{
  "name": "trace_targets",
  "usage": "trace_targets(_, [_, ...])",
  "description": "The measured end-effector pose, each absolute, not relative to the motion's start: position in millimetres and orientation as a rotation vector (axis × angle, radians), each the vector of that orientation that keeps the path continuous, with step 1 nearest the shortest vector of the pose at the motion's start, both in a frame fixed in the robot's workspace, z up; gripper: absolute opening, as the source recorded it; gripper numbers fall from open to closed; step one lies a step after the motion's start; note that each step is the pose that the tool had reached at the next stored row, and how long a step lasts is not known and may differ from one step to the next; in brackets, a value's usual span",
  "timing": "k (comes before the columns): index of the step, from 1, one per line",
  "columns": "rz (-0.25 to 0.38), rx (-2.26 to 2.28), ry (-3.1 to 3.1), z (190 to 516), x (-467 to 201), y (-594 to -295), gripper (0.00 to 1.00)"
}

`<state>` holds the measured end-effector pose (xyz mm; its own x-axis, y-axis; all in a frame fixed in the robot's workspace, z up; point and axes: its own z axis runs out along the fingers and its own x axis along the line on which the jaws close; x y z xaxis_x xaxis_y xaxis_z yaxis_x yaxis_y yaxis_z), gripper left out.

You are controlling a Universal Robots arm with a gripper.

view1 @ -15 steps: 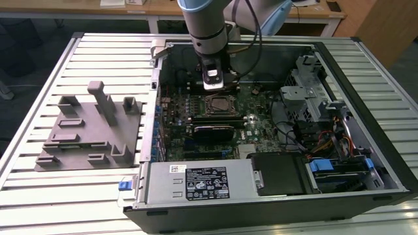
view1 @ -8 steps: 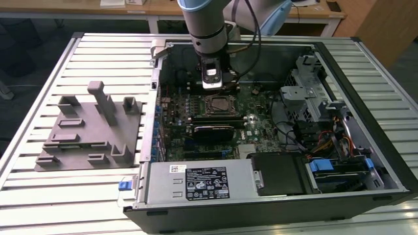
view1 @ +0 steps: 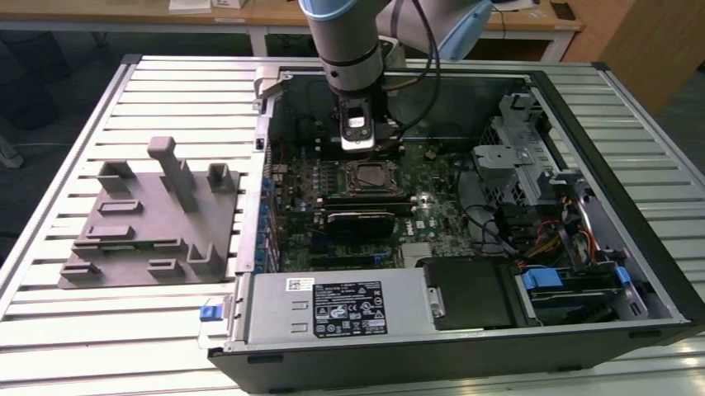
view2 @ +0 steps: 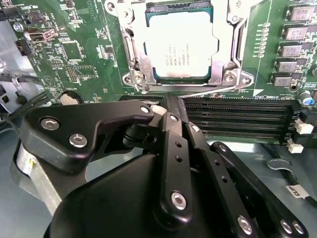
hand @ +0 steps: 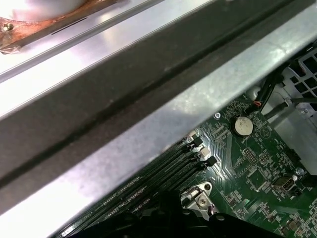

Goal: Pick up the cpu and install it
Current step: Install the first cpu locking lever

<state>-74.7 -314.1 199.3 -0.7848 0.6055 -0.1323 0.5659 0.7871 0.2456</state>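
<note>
The cpu [view2: 181, 47], a pale silver square chip, lies flat in the socket on the green motherboard [view2: 79, 54], with the metal socket frame [view2: 136, 59] folded over its edges. A thin wire lever [view2: 208, 90] runs along the socket's near side. My gripper [view2: 159, 106] hangs just beside that lever, its black fingers [view2: 171, 134] drawn together with nothing between them. In the exterior view my gripper [view1: 362, 147] stands upright inside the open computer case [view1: 617, 247], right beside the socket [view1: 364, 176].
A grey fixture block [view1: 154, 219] with upright posts lies on the slatted table at the exterior view's left. Memory slots [view2: 237, 116] run next to the socket. A power supply [view1: 330, 305], drive cage [view1: 529, 165] and cables [view1: 540, 239] crowd the case.
</note>
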Motion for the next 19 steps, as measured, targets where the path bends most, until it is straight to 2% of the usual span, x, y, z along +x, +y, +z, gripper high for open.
trace_targets(19, [0.297, 0.721, 2.846, 197.5, -73.4, -315.1, 0.11])
